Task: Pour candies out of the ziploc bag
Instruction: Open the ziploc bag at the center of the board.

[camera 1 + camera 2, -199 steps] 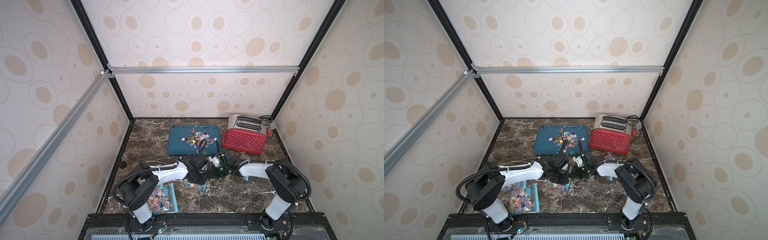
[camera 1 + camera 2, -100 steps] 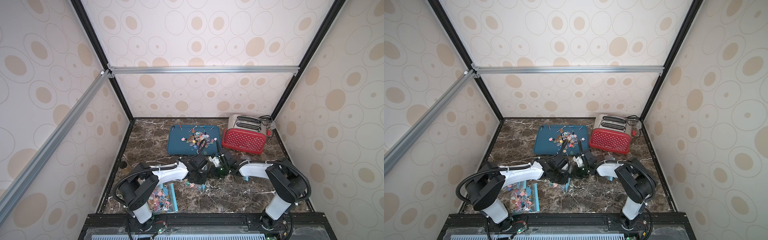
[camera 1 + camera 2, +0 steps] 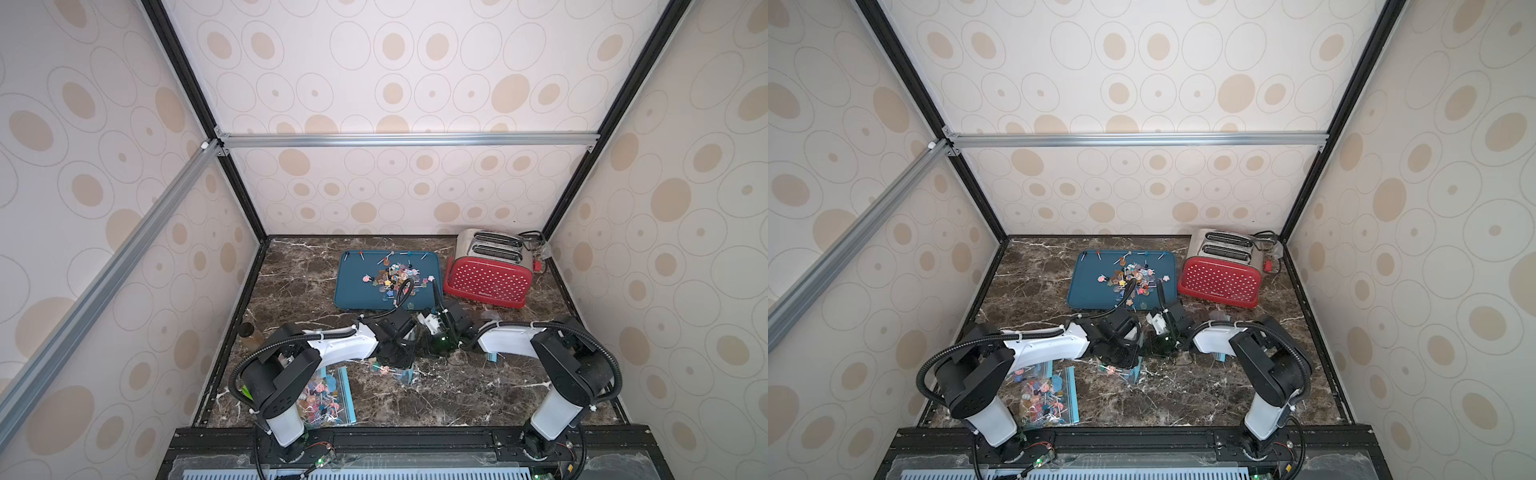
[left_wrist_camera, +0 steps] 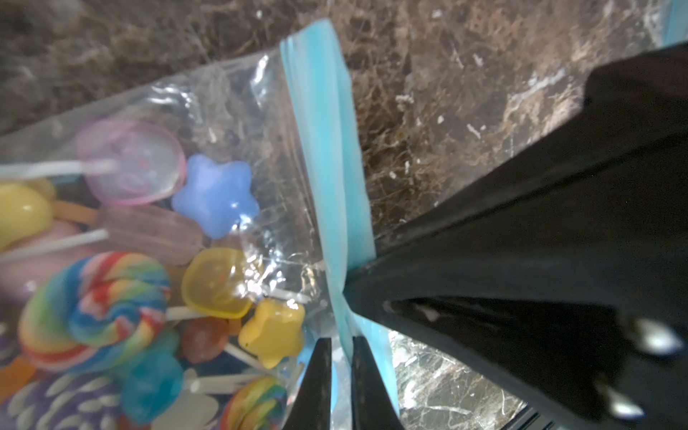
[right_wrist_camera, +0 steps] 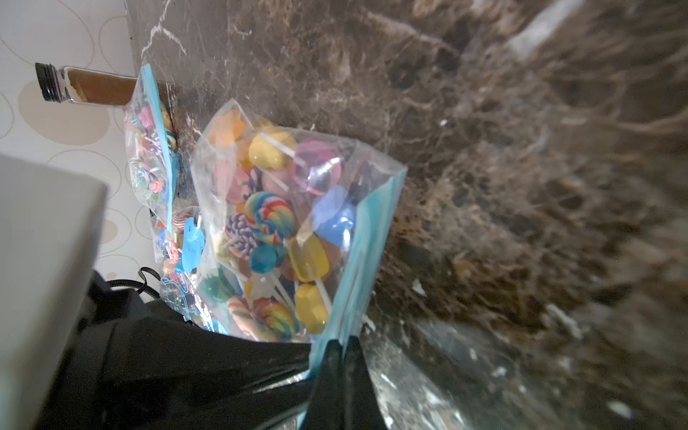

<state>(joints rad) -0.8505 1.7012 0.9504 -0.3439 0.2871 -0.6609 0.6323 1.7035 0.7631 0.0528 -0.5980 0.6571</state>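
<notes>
I have both arms reaching into the middle of the table [image 3: 457, 395], just on the near side of the tray [image 3: 353, 295]. The bag [image 5: 335, 160] is between the two grippers, and in both top views it shows as a small clear patch at the near edge of the left arm's tool. I cannot tell whether it rests on the marble or is lifted off it.

The left gripper [image 4: 340, 340] is clenched on the bag's edge. Its two black fingers [image 4: 316, 383] have only film and the blue zip strip [image 4: 327, 149] between them. The right gripper [image 5: 342, 340] is pinched tight on the same strip, touching it right beside my left fingers.

The candies [image 5: 268, 216] are all inside the bag, packed behind the strip: rainbow swirls, a blue star, yellow and pink pieces on white sticks.

Loose candies [image 3: 395, 276] lie heaped on the right half of the tray, with a few strung along its far rim. A second bag [image 3: 328, 399], also full, lies flat at the near left beside the left arm's base. A jar [image 5: 89, 87] stands at the left edge. The toaster [image 3: 486, 282] is at the far right, just beside the tray.
</notes>
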